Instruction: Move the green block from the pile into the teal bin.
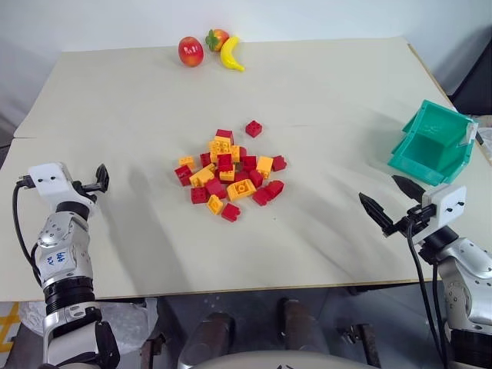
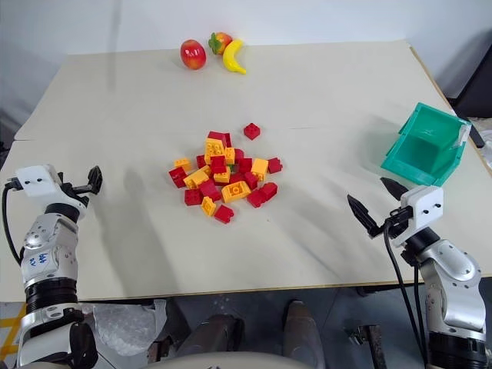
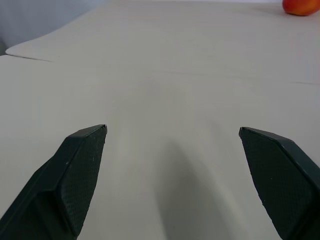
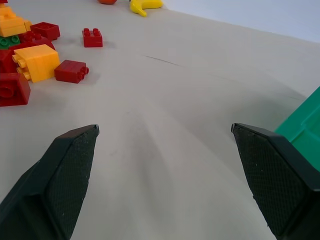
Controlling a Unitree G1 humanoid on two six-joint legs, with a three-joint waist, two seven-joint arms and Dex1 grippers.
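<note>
You have the pile (image 1: pixel 229 175) at the middle of the table (image 1: pixel 338 100), with one brick (image 1: pixel 254 128) lying apart just behind it and the green block (image 4: pixel 9 41) wedged in among the other bricks. Well to your right of the pile, near the table's right edge, the teal bin (image 1: pixel 434 142) sits tilted, and at the far edge behind the pile an apple (image 1: pixel 191 51), a second fruit (image 1: pixel 217 38) and a banana (image 1: pixel 231 54) lie side by side. Your left gripper (image 1: pixel 101 178) hangs over the table's near left part, well apart from the pile, and your right gripper (image 1: pixel 392 201) hangs over the near right part, just in front of the bin.
</note>
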